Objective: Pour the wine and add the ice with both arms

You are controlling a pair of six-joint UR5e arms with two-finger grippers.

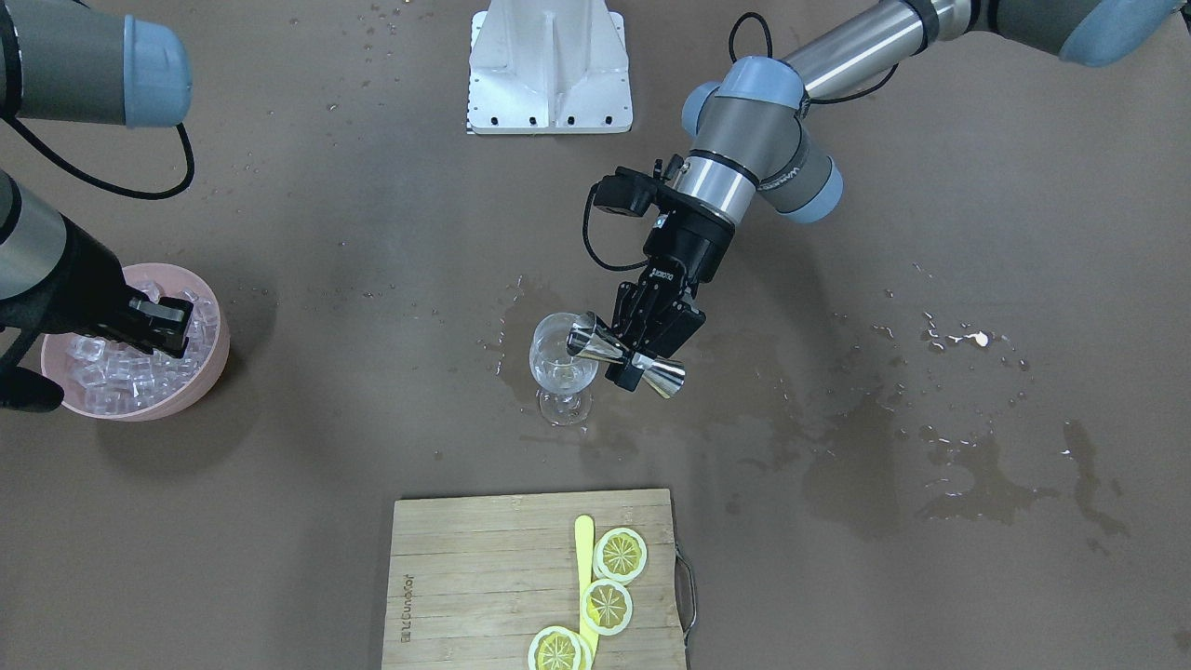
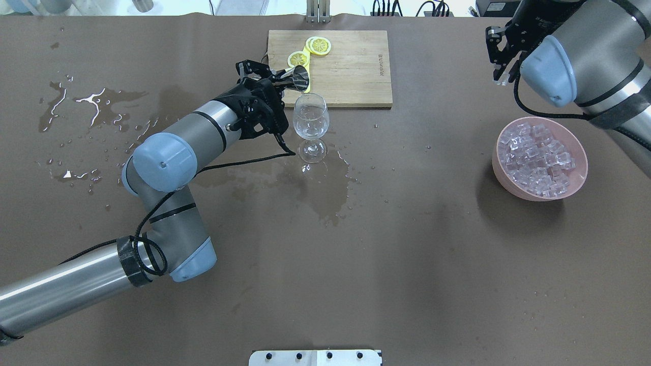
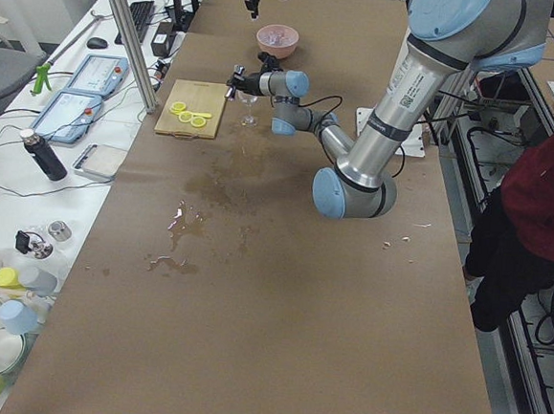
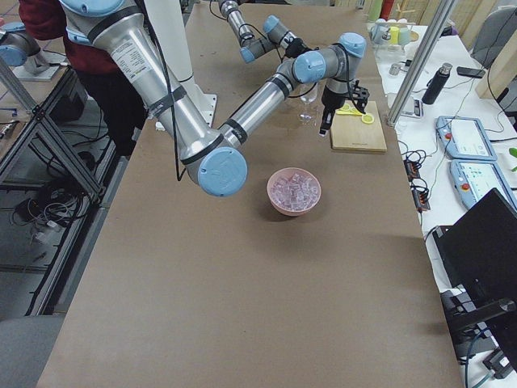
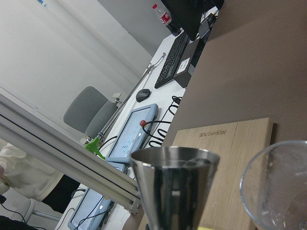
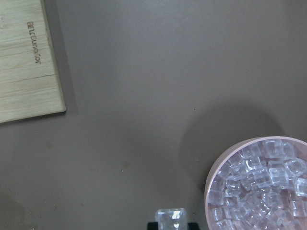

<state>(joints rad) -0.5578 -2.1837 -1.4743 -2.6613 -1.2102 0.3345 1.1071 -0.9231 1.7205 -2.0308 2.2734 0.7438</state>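
My left gripper is shut on a steel jigger, tilted with its mouth at the rim of the clear wine glass. The glass stands upright at mid-table; any wine in it is hard to make out. The jigger's cup and the glass rim show in the lower part of the left wrist view. My right gripper is raised beside the pink bowl of ice. It is shut on one ice cube.
A wooden cutting board with lemon slices lies just beyond the glass. Wet spills spread around the glass and on the table's left side. A white metal bracket stands at the robot's base.
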